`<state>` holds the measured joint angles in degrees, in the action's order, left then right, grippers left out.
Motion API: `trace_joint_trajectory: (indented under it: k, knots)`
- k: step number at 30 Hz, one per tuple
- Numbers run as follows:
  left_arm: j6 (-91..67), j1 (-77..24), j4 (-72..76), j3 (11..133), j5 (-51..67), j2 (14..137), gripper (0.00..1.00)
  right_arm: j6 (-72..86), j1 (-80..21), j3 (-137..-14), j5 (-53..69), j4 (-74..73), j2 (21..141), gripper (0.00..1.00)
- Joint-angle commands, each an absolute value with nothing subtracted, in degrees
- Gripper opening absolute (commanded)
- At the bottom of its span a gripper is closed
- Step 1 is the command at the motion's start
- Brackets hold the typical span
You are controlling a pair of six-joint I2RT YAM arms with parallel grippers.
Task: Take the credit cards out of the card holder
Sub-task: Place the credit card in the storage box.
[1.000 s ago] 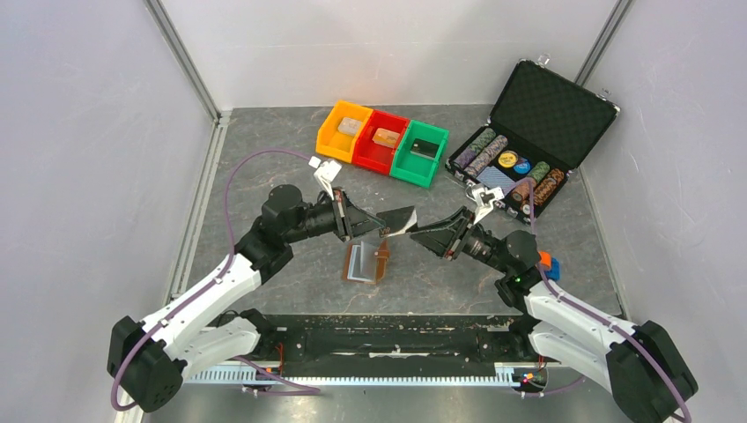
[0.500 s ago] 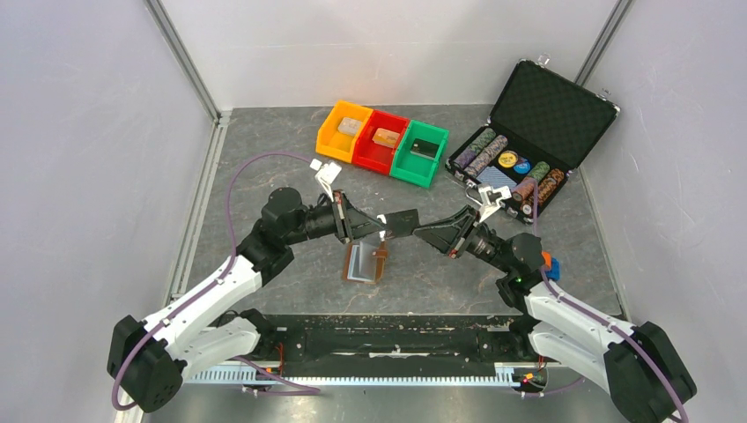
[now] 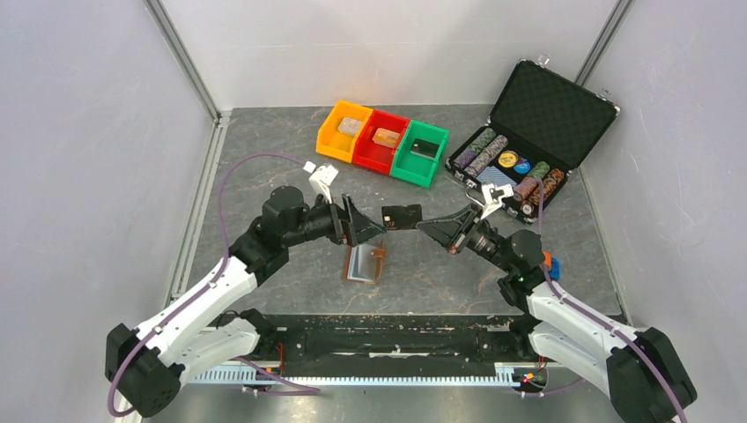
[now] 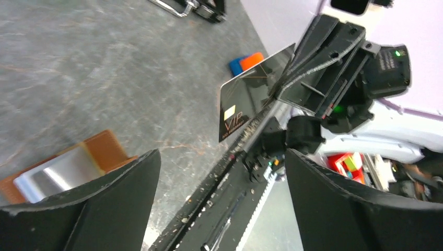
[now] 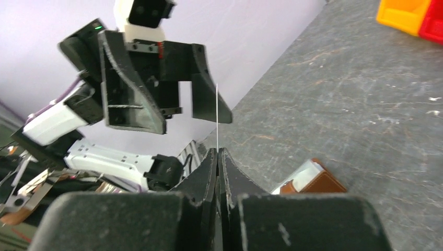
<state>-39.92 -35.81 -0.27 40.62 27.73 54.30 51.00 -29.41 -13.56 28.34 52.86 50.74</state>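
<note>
Pinching one end of a dark credit card [image 3: 401, 216], the right gripper [image 3: 421, 224] had its jaws pressed flat together on it, so that the card stuck out past the fingertips in the air above the table [image 3: 264, 176]. From the right wrist the card [image 5: 217, 115] showed only edge-on, as a thin pale line rising straight from the closed tips. The left gripper [image 3: 363, 226] faced it with jaws spread wide and nothing between them. The card's free end lay just ahead of its fingertips, in line with the gap and apart from both fingers. In the left wrist view the card's face [image 4: 245, 104] bore a small gold square and the letters VIP. The card holder [image 3: 363, 263] sat open on the table, below the left gripper's tips and down to the side of the right gripper's. Its pale inner pocket showed, and neither gripper touched it.
</note>
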Motion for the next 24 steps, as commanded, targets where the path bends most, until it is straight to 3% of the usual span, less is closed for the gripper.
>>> trace_joint_trajectory:
  k: [1, 11, 24]
  knots:
    - [-27.95, -35.67, -15.19, 47.68, 14.7, 50.1, 1.0, 45.68, -28.64, -19.16, 22.61, 44.21, 50.49, 0.0]
    - [-13.06, -35.77, -32.1, 51.82, -6.08, 44.12, 1.0, 42.31, -25.45, -34.92, 7.09, 33.51, 67.93, 0.0]
    - [-15.33, -35.68, -32.26, 48.3, -0.26, 45.41, 1.0, 49.15, -21.08, -55.89, -6.18, 29.53, 95.56, 0.0]
